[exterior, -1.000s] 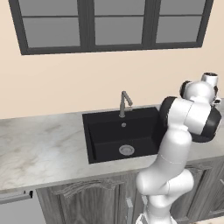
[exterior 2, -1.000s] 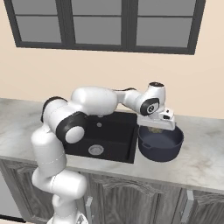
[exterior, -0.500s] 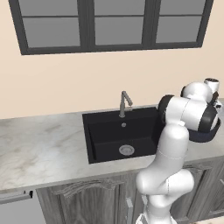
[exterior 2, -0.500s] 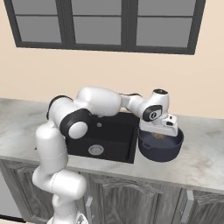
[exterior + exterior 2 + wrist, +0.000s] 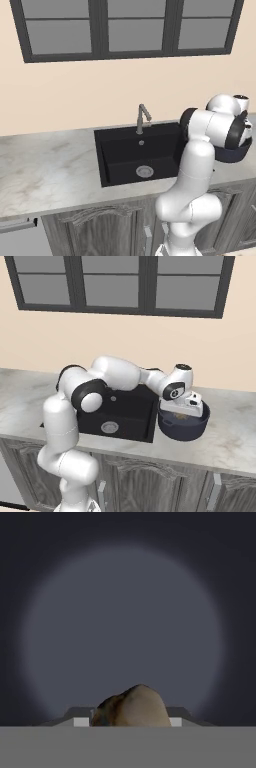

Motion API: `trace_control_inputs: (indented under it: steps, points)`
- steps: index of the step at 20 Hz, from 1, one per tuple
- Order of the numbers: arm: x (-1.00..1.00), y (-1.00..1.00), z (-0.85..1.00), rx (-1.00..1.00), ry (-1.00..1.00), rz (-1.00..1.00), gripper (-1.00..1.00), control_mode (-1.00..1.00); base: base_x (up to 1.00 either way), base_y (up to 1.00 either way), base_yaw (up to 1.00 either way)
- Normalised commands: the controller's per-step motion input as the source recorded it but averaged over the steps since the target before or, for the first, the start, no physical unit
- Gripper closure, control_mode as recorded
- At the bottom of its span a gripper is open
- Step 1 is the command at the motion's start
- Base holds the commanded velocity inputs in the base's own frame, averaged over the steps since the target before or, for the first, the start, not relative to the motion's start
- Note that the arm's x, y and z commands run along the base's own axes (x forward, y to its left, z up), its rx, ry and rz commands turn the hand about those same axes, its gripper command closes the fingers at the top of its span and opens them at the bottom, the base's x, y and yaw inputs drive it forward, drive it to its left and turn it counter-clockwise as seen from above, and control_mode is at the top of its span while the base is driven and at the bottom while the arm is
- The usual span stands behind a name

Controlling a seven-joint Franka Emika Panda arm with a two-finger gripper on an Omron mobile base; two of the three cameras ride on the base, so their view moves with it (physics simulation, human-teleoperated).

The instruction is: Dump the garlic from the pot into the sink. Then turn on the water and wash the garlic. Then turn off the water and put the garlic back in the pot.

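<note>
Garlic [image 5: 132,707] sits between the two fingers [image 5: 80,722], right at the bottom of the hand view, with the round dark floor of the pot [image 5: 182,426] behind it. The fingers stand at a middling gap, one on each side of the garlic, so you can read them as closed on it. Contact itself is half hidden at the frame edge, so treat the hold as likely, not certain.

Pot stands on the counter [image 5: 235,431] just right of the sink [image 5: 120,416], touching or nearly touching the sink's right rim. In the right base view the gripper [image 5: 187,408] is down inside the pot mouth, wrist above the rim. In the left base view the pot [image 5: 232,152] peeks out dark behind the arm's last joints, again right of the sink [image 5: 137,155].

Sink looks bare apart from the steel drain [image 5: 144,171]. Faucet [image 5: 142,117] stands at the back rim of the sink, no water seen running.

Step, as you should judge it: last one, garlic going back in the pot. The hand is low over the pot floor with the garlic.

Next move calls for you to spread the fingers so the garlic drops on the pot floor, then lift straight up out of the pot, clearing the rim on the sink side without nudging the pot.
</note>
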Motion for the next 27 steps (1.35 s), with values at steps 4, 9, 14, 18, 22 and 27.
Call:
trace_control_inputs:
  steps: [4, 9, 14, 18, 22, 27]
  points:
    - [0.0, 0.0, -0.04, 0.0, 0.0, 0.0, -1.0, -1.0, 0.0, 0.0, 0.0]
    - [0.0, 0.0, 0.09, -0.01, -0.04, 0.0, -1.0, -1.0, 0.0, 0.0, 0.0]
    - [-0.02, 0.0, 0.32, -0.04, -0.12, 0.0, -1.0, -1.0, 0.0, 0.0, 0.0]
    - [-0.27, 0.04, 0.58, -0.01, -0.14, -0.01, -1.0, -1.0, 0.0, 0.0, 0.0]
    - [-0.55, 0.27, 0.69, -0.01, -0.18, -0.03, -1.0, -1.0, 0.0, 0.0, 0.0]
    - [-0.54, 0.45, 0.7, -0.01, -0.13, -0.04, -1.0, -1.0, 0.0, 0.0, 0.0]
